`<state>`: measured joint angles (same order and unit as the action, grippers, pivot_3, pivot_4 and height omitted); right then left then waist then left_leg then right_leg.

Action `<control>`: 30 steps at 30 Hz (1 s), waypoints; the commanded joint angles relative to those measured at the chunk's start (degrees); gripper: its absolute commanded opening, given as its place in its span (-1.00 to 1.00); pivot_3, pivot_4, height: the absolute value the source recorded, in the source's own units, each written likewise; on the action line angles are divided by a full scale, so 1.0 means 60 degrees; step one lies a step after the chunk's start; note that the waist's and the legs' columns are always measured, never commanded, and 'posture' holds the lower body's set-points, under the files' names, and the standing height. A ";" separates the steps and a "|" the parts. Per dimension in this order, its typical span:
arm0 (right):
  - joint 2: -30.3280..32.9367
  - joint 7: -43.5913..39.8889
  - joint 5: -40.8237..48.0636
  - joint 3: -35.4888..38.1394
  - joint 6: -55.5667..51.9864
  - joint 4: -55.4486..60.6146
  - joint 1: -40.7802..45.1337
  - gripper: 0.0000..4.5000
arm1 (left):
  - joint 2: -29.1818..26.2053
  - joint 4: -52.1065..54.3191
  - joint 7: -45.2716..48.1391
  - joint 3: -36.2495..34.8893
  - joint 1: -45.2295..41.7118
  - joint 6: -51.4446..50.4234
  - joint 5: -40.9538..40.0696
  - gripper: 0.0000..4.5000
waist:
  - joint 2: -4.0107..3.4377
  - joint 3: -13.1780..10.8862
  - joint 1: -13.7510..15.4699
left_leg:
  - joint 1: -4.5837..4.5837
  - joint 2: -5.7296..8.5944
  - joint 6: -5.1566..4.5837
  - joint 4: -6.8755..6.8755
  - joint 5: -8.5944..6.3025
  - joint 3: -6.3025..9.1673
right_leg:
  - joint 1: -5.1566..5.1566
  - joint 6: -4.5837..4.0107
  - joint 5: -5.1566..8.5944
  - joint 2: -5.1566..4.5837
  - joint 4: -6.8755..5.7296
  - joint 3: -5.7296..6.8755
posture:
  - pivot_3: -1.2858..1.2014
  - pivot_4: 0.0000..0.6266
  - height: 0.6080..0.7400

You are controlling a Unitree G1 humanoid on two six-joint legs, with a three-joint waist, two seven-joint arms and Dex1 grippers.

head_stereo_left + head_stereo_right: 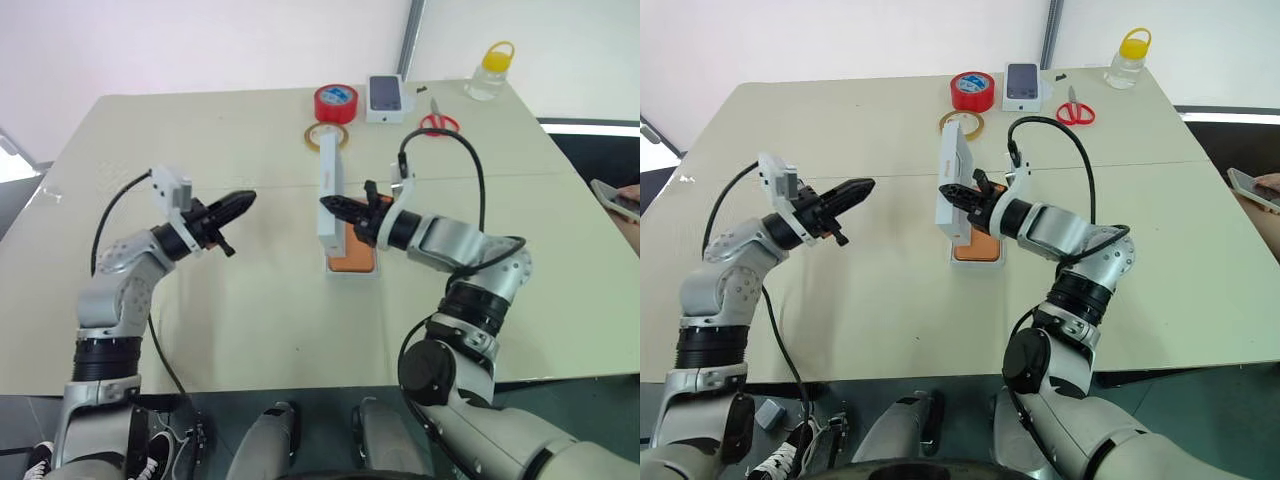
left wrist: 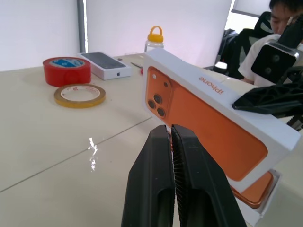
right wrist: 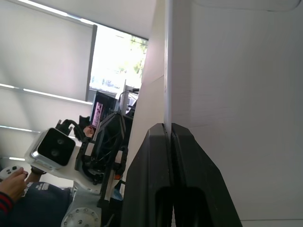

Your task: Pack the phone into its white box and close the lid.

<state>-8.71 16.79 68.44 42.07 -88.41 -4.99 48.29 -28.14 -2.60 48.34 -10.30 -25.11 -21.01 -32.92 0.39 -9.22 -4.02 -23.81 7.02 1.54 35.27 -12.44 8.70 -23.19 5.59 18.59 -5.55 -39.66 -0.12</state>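
From the head views, the phone (image 1: 351, 262) lies in the white box (image 1: 352, 272) near mid-desk (image 1: 250, 310). The lid (image 1: 329, 195) stands on edge over the box's left side, its wall pinched by the right end effector (image 1: 334, 206). At nine o'clock from it, well apart, the left end effector (image 1: 243, 201) hangs with fingers pressed together, holding nothing.

In the left wrist view, the lid's orange printed face (image 2: 213, 127) tilts above the boxed phone (image 2: 255, 191).

In the right wrist view, the fingers (image 3: 189, 179) grip the lid's white edge (image 3: 169, 71).
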 commanded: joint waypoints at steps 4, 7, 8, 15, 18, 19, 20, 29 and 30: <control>-0.1755 0.0467 0.2410 -0.0961 0.0427 -0.0237 -0.1333 -1.00 | 0.0336 0.0596 -0.0306 0.0070 0.0175 0.0033 -0.0008 -0.98 | 0.0000 0.0000 -0.0006 | 0.0000 -0.0001 -0.0001 0.0002 0.0000 -0.0006 | -0.0001 0.0000 0.0000 0.0000 0.0000 -0.0007 | 0.03 -0.52 1.00; -0.1555 0.0756 0.3485 -0.1658 0.0766 -0.0508 -0.1671 -1.00 | 0.0439 0.0572 -0.0353 0.0068 0.0138 -0.0078 -0.0093 -0.98 | 0.0000 0.0000 -0.0008 | 0.0005 -0.0005 -0.0002 -0.0001 -0.0001 -0.0016 | -0.0003 0.0000 0.0000 0.0002 -0.0002 -0.0015 | 0.03 -0.52 1.00; -0.1483 0.0828 0.3729 -0.1907 0.0878 -0.0626 -0.1799 -1.00 | 0.0463 0.0557 -0.0362 0.0091 0.0121 -0.0053 -0.0066 -0.98 | 0.0000 0.0000 -0.0007 | 0.0005 -0.0005 -0.0003 -0.0001 -0.0002 -0.0019 | -0.0003 0.0000 0.0000 0.0003 -0.0002 -0.0016 | 0.03 -0.52 1.00; -0.0848 0.0663 0.3327 -0.3722 0.2000 -0.1021 -0.2668 -1.00 | 0.0535 0.0455 -0.0387 0.0254 0.0196 -0.0031 0.0084 -0.98 | -0.0014 0.0012 0.0072 | 0.0044 -0.0023 -0.0032 0.0003 -0.0019 -0.0045 | 0.0064 0.0001 0.0000 0.0013 0.0052 -0.0021 | 0.03 -0.52 1.00; -0.0425 0.0152 0.2786 -0.4042 0.2800 -0.1264 -0.2685 -1.00 | 0.0637 0.0372 -0.0425 0.0350 0.0396 0.0038 0.0173 -0.98 | -0.0002 0.0027 -0.0019 | 0.0095 -0.0021 -0.0050 -0.0003 -0.0029 -0.0108 | 0.0078 0.0029 -0.0018 0.0023 0.0043 -0.0104 | 0.03 -0.52 1.00; -0.0318 -0.0015 0.2730 -0.4139 0.2967 -0.1271 -0.2686 -1.00 | 0.0689 0.0424 -0.0442 0.0443 0.0498 0.0076 0.0240 -0.98 | -0.0004 0.0028 -0.0010 | 0.0107 -0.0031 -0.0051 -0.0006 -0.0029 -0.0112 | 0.0085 0.0026 -0.0021 0.0034 0.0043 -0.0107 | 0.03 -0.52 1.00; -0.0242 -0.0087 0.2768 -0.4181 0.3087 -0.1314 -0.2683 -1.00 | 0.0766 0.0508 -0.0457 0.0529 0.0610 0.0044 0.0243 -0.98 | -0.0004 0.0028 -0.0007 | 0.0109 -0.0040 -0.0051 -0.0008 -0.0029 -0.0112 | 0.0084 0.0025 -0.0021 0.0043 0.0044 -0.0108 | 0.03 -0.52 1.00; 0.0287 -0.0652 0.2457 -0.4168 0.4082 -0.1734 -0.2205 -1.00 | 0.1459 0.0032 -0.0630 0.0830 0.0787 0.0444 0.0574 -0.98 | -0.0003 0.0028 0.0028 | 0.0101 -0.0077 -0.0048 -0.0006 -0.0029 -0.0120 | 0.0079 0.0004 -0.0034 0.0079 0.0054 -0.0113 | 0.03 -0.52 1.00; 0.0299 -0.0709 0.2400 -0.4122 0.4199 -0.1822 -0.2170 -1.00 | 0.1519 -0.0065 -0.0636 0.0860 0.0748 0.0502 0.0627 -0.98 | -0.0003 0.0029 0.0031 | 0.0101 -0.0079 -0.0048 -0.0006 -0.0029 -0.0120 | 0.0079 0.0003 -0.0035 0.0081 0.0055 -0.0114 | 0.03 -0.52 1.00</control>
<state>-7.21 12.79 84.41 16.74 -66.01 -15.08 33.96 -19.47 -2.71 44.23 -6.40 -20.24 -18.50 -30.01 0.37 -9.05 -3.83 -23.20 6.54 1.25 35.23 -12.61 7.97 -22.72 5.60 18.38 -5.06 -39.32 -0.80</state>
